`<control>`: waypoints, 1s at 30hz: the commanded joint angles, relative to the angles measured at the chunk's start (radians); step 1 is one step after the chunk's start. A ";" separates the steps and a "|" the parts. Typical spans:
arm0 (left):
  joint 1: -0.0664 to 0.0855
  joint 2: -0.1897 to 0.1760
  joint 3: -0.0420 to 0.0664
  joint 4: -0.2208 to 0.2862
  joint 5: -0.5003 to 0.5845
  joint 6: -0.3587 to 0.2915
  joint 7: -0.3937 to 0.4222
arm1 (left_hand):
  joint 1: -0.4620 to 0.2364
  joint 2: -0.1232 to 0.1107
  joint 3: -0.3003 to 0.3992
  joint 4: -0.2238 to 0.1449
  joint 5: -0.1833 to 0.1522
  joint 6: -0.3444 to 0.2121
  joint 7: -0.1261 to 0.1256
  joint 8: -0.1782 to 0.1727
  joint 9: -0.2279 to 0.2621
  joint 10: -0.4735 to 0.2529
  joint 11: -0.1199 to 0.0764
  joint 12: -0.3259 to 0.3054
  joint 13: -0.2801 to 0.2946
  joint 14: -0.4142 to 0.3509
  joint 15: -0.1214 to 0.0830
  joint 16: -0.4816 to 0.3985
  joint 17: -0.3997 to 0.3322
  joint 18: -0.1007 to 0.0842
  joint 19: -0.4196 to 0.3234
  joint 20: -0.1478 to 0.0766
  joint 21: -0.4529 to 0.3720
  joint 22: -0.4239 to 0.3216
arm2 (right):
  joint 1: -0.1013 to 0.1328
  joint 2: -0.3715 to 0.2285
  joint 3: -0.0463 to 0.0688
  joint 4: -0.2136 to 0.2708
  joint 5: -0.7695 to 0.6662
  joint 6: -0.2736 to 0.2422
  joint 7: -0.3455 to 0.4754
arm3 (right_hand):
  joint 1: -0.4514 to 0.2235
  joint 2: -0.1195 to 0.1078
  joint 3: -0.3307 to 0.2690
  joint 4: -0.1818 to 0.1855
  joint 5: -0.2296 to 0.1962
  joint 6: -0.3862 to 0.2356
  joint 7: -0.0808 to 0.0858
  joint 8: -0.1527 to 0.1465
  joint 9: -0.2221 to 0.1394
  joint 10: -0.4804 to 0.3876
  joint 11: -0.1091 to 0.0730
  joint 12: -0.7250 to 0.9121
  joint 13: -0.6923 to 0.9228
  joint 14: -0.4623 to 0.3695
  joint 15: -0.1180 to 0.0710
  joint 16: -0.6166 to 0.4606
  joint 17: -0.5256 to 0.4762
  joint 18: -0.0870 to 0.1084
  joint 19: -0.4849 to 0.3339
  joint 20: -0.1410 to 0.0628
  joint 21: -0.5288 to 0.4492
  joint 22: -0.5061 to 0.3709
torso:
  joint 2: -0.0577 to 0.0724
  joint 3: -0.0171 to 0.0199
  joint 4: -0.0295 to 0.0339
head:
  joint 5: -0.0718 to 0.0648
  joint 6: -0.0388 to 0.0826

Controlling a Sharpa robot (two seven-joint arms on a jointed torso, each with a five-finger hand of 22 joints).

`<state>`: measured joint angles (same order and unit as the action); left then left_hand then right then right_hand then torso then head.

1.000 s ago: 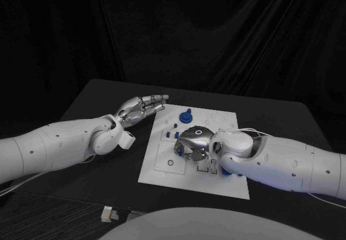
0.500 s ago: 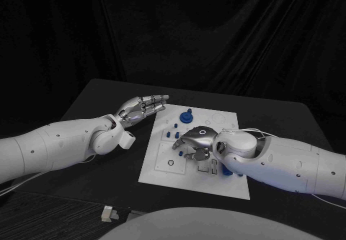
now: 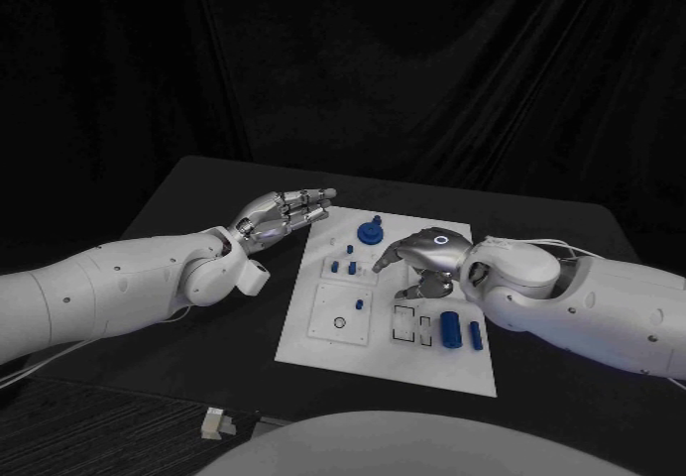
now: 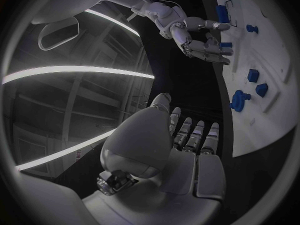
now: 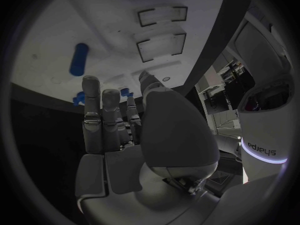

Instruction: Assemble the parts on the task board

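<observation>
Right hand (image 3: 424, 266) empty over task board (image 3: 346, 337); eight blue parts (image 3: 371, 233).

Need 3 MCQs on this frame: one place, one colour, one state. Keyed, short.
1. Where is the left hand?
A. beside the task board's far left corner
B. on the board's near edge
C. under the table

2. Colour of the parts?
A. red
B. blue
C. green

3. State of the right hand?
A. gripping a cable
B. holding a cup
C. holding nothing, above the board

Key: 1 A, head view puts it off the board's far left corner; 2 B, pieces show blue on white; 3 C, right wrist view shows straight fingers with nothing in them.
</observation>
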<state>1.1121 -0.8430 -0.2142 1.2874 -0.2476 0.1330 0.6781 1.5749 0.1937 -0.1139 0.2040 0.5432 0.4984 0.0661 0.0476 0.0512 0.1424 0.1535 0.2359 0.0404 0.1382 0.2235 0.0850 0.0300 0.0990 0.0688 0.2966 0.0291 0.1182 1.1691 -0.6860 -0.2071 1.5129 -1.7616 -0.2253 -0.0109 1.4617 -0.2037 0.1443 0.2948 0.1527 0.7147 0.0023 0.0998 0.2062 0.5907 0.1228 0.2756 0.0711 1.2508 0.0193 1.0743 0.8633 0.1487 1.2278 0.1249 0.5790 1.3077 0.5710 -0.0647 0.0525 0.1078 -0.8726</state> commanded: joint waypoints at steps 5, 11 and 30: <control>-0.002 0.005 0.001 -0.003 0.008 0.015 0.132 | 0.001 0.005 0.008 0.002 0.008 -0.005 0.005 0.003 0.000 -0.002 0.004 0.004 0.000 -0.001 0.006 0.007 0.001 -0.007 0.002 0.000 0.002 0.000 | 0.022 -0.056 0.000 -0.007 0.082 -0.016 -0.048 | -0.061 0.017 -0.052 0.001 -0.005 0.030 -0.013 0.008 -0.006 0.033 0.002 0.031 -0.002 0.062 -0.004 0.065 0.068 -0.008 0.065 -0.004 0.112 0.077 | 0.000 0.0000 0.0003 | -0.004 0.000; -0.002 0.006 0.001 -0.005 0.008 0.015 0.132 | 0.001 0.005 0.008 0.002 0.008 -0.005 0.005 0.003 0.000 -0.002 0.004 0.004 0.000 -0.001 0.006 0.007 0.001 -0.007 0.002 0.000 0.002 0.000 | 0.016 -0.084 0.000 -0.021 0.092 0.009 -0.061 | -0.076 0.025 -0.056 0.000 -0.016 0.074 -0.034 0.015 -0.015 0.080 -0.009 0.048 -0.005 0.145 -0.019 0.146 0.166 -0.033 0.149 -0.018 0.286 0.113 | -0.001 -0.0004 -0.0001 | -0.002 0.000; -0.003 0.011 0.001 -0.009 0.008 0.018 0.129 | 0.002 0.006 0.015 0.000 0.014 -0.006 0.006 0.003 -0.001 -0.004 0.003 0.004 0.000 -0.001 0.007 0.008 0.002 -0.011 0.003 0.000 0.003 0.000 | -0.025 -0.082 -0.001 -0.076 0.061 -0.034 -0.013 | 0.014 0.105 0.002 -0.085 0.105 0.178 0.017 0.029 -0.024 0.235 -0.027 0.069 0.000 0.181 -0.035 0.175 0.209 -0.044 0.181 -0.035 0.365 0.127 | -0.001 0.0000 -0.0001 | -0.002 0.000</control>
<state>1.1103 -0.8342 -0.2142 1.2769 -0.2476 0.1385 0.6782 1.5749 0.1937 -0.1068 0.2024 0.5518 0.4949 0.0697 0.0476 0.0512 0.1424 0.1534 0.2358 0.0404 0.1381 0.2234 0.0890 0.0299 0.0994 0.0688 0.2966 0.0291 0.1184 1.1478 -0.7698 -0.2081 1.4394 -1.6909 -0.2303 -0.0428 1.4664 -0.0948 0.1454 0.2130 0.2549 0.8881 0.0196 0.1233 0.1813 0.8219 0.0953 0.3410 0.0707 1.4296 -0.0126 1.2478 1.0723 0.1163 1.4042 0.0909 0.9411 1.3074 0.5702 -0.0647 0.0524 0.1057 -0.8726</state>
